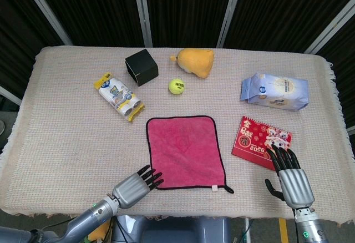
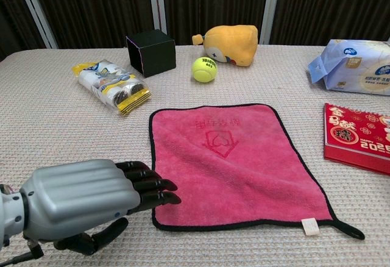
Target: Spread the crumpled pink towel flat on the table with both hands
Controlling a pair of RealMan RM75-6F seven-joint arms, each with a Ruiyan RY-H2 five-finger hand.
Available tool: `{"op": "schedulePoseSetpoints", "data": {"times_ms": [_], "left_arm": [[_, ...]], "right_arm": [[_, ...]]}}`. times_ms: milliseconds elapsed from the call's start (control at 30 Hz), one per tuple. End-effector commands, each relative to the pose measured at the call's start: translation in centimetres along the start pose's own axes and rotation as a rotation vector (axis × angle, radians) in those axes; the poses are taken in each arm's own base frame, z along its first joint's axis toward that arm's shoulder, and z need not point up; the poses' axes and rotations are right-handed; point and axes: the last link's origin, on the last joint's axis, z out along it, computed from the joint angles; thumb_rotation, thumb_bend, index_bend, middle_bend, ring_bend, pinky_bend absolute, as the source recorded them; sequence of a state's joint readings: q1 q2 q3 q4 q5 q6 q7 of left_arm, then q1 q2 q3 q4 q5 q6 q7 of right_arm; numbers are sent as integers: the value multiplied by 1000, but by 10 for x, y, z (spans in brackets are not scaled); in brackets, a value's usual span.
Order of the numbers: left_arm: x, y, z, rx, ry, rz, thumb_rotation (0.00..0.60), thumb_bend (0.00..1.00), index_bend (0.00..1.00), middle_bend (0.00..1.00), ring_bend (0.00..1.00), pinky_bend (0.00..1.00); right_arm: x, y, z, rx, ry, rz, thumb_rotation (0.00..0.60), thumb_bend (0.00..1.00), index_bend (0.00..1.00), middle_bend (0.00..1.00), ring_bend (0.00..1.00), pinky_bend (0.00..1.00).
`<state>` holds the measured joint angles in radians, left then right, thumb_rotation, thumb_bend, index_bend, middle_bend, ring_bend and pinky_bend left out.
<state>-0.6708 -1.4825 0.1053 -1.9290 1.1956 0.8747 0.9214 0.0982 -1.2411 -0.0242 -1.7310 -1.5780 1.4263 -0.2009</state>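
Chest view shows the square pink terry towel with black edging (image 2: 234, 164) lying flat at centre. At lower left, the left hand (image 2: 91, 197) is spread and empty, its fingertips (image 2: 167, 198) touching the near left corner. The right hand (image 1: 289, 177), lower right in head view, is spread and well apart. A sideways push could wrinkle that corner again.

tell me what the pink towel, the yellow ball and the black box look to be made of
Pink towel: soft fuzzy cloth, probably microfibre, with a matte nap and stitched black edging. Yellow ball: felt-covered, fuzzy and dull like a tennis ball; its core is unseen. Black box: smooth matte faces with sharp edges, likely cardboard, though plastic cannot be ruled out.
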Motion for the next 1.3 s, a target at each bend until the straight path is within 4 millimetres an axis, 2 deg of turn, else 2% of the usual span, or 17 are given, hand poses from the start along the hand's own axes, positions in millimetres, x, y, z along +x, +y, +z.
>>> {"op": "schedulePoseSetpoints", "data": {"times_ms": [33,800,1300], "left_arm": [[-2,7,4,-13,-17,11,600,759,0,0,0,0],[-21,11,-12,-16,-108,34,600,760,0,0,0,0],[-33,14,-29,-27,-120,37,600,759,0,0,0,0]], "right_arm": [[0,0,0,1,2,1,600,415,0,0,0,0],[1,-1,1,5,5,2,600,415,0,0,0,0],[-2,-1,-3,5,4,0,600,415,0,0,0,0]]}}
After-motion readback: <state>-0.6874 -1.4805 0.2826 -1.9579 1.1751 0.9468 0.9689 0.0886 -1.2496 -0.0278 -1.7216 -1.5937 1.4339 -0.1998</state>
